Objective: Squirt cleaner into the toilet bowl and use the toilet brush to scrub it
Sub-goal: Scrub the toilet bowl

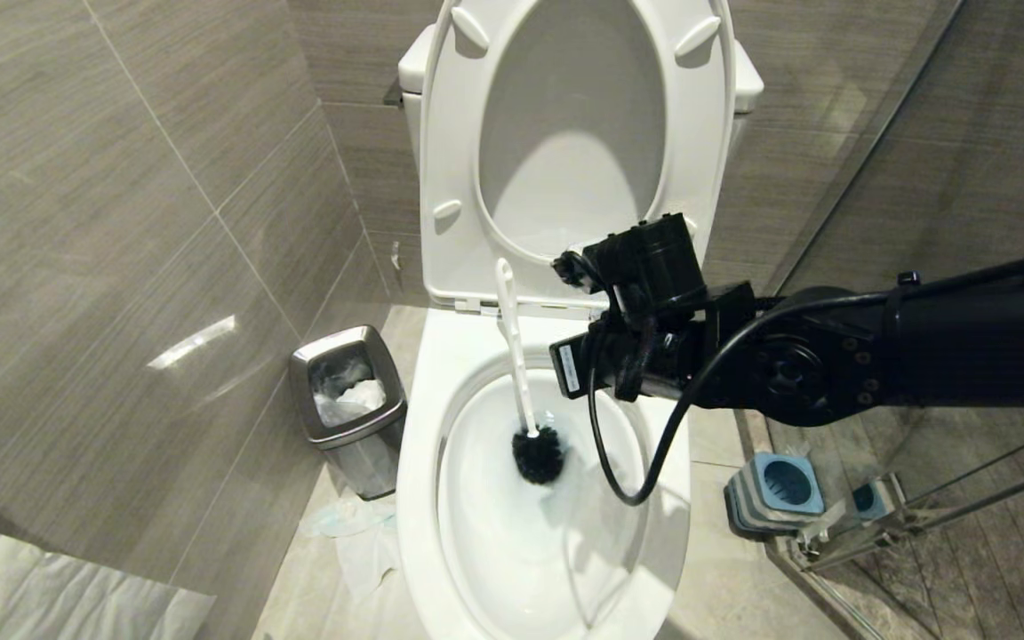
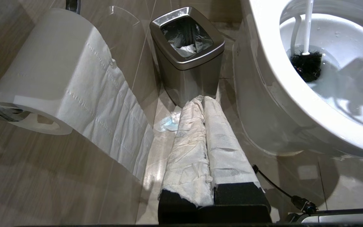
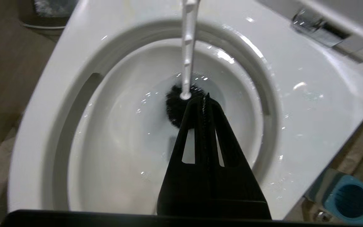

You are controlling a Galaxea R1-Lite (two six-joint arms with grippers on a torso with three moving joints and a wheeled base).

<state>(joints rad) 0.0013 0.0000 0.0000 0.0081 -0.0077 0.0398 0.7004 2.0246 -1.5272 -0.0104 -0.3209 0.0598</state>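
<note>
The white toilet bowl [image 1: 414, 498] [image 2: 263, 78] [image 3: 58, 78] stands open with seat and lid [image 1: 441, 178] raised. The toilet brush [image 1: 516, 356] stands in it by itself, its black head [image 1: 537, 453] [image 2: 307, 64] [image 3: 175, 107] in the water and its white handle [image 3: 187, 47] leaning back toward the seat hinge. My right gripper [image 3: 202, 97] hovers over the basin just beside the brush head, shut and holding nothing. My left gripper [image 2: 204, 98], its fingers wrapped in white paper, is shut and parked low beside the bowl. The cleaner is out of view.
A steel waste bin [image 1: 348, 404] [image 2: 187, 47] stands left of the toilet, with crumpled tissue [image 1: 361, 533] on the floor by it. The blue-and-grey brush holder [image 1: 779, 493] [image 3: 350, 198] sits on the right by the glass shower partition [image 1: 921, 178]. A toilet roll [image 2: 52, 72] hangs near my left gripper.
</note>
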